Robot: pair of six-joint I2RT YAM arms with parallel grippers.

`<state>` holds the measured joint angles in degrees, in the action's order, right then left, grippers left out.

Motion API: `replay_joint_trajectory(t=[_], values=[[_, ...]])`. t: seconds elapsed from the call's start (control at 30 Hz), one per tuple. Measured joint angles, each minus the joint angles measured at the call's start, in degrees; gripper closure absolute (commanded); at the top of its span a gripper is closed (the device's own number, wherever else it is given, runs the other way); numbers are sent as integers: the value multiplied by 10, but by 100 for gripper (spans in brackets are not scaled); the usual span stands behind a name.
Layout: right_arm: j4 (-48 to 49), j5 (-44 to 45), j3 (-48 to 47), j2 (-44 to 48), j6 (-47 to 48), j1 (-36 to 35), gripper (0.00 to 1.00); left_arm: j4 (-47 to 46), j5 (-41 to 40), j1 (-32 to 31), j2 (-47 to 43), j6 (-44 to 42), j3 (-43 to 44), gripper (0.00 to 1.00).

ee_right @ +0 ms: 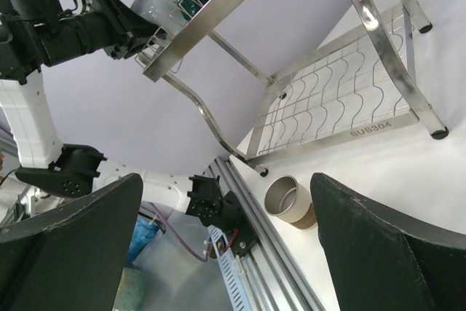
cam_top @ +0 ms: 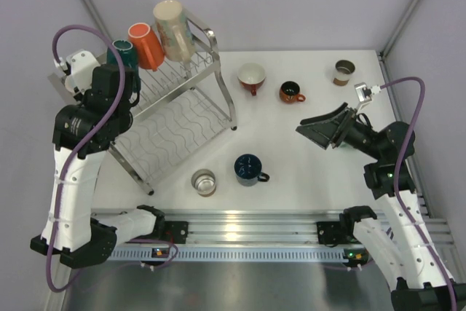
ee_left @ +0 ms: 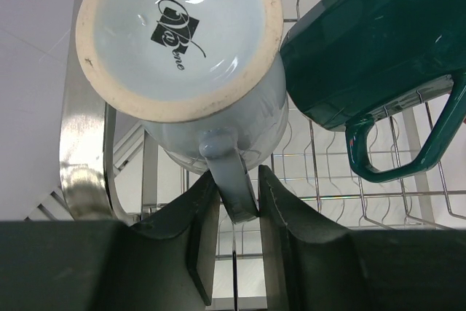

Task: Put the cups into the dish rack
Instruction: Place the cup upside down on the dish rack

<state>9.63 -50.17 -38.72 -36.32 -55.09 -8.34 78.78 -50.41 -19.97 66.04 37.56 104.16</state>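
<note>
Your left tool is opening around the handle of the pale blue mug. That mug is bottom-up on the upper tier of the dish rack, just beside the dark teal mug. The orange cup and the tall beige cup sit on the same tier. Your right tool hangs above the table, fingers spread wide, holding nothing. The navy mug stands on the table near the rack's front.

Your count | dish rack: 1 | cups: 9 in all, 5 on the table, 4 at the rack's upper tier | robot arms: 2
</note>
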Motion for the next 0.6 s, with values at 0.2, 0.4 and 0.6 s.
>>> replay_joint_trajectory(t=[0.2, 0.4, 0.6], values=[[-3, 2, 0, -1, 0, 0, 1, -1, 0, 0, 0, -1, 0, 66], [-3, 5, 0, -1, 1, 0, 1, -17, 9, 0, 3, -12, 16, 53], [-3, 6, 0, -1, 1, 0, 1, -23, 16, 0, 10, -24, 47, 51]])
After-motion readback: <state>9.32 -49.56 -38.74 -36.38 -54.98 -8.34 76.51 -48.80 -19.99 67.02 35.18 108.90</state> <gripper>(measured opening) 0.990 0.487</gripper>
